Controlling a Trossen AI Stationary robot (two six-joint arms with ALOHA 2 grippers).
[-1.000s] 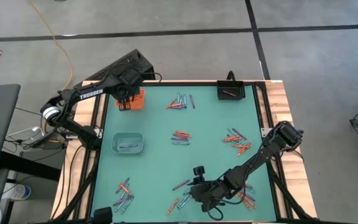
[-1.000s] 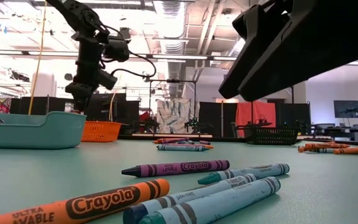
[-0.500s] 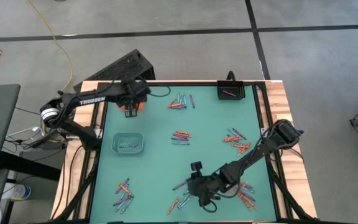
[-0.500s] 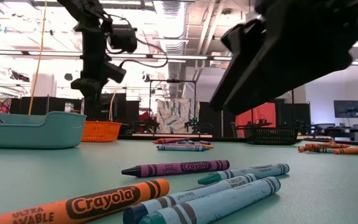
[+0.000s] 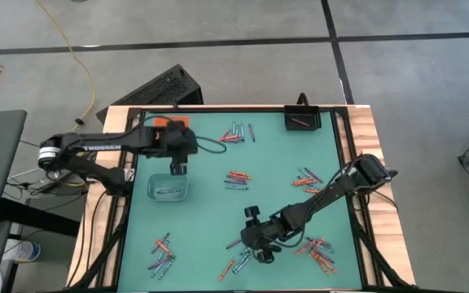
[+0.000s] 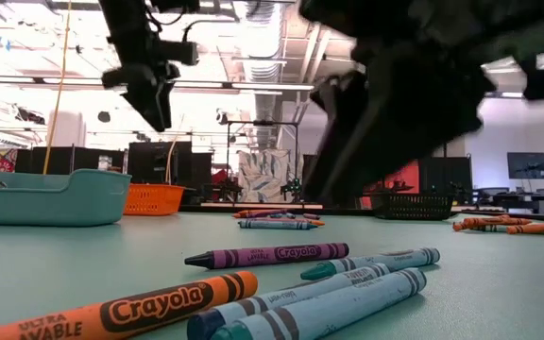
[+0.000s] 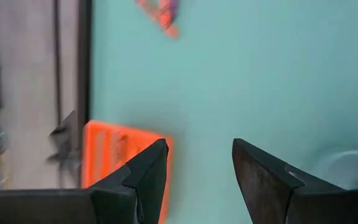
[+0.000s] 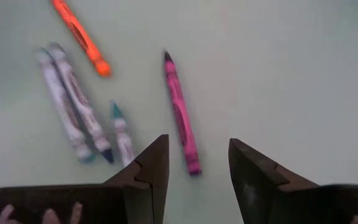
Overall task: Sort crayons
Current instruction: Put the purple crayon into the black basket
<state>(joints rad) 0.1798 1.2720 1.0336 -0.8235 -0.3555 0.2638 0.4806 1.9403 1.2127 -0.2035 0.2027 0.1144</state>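
The crayons lie in several small heaps on the green mat [image 5: 275,155]. My right gripper [image 5: 249,241] hangs open low over the near-centre heap. In the right wrist view its open fingers [image 8: 194,162] stand just short of a purple crayon [image 8: 180,115], with blue-grey crayons [image 8: 67,106] and an orange one [image 8: 79,37] beside it. The same heap fills the low view's foreground [image 6: 267,255]. My left gripper [image 5: 177,165] is open and empty, raised between the orange tray [image 5: 173,123] and the pale tray [image 5: 168,188].
More crayon heaps lie at the far centre [image 5: 236,133], mid-table [image 5: 236,178], right [image 5: 309,182], near left [image 5: 162,253] and near right [image 5: 321,251]. A black tray [image 5: 304,120] holding one crayon stands at the far right corner. The mat between the heaps is bare.
My left gripper has swung away from above the orange tray toward the table's near edge and right, turning as it went, and now hangs by the pale tray's far edge. My right gripper has slid toward the table's left, over the near-centre crayons. Both stay open.
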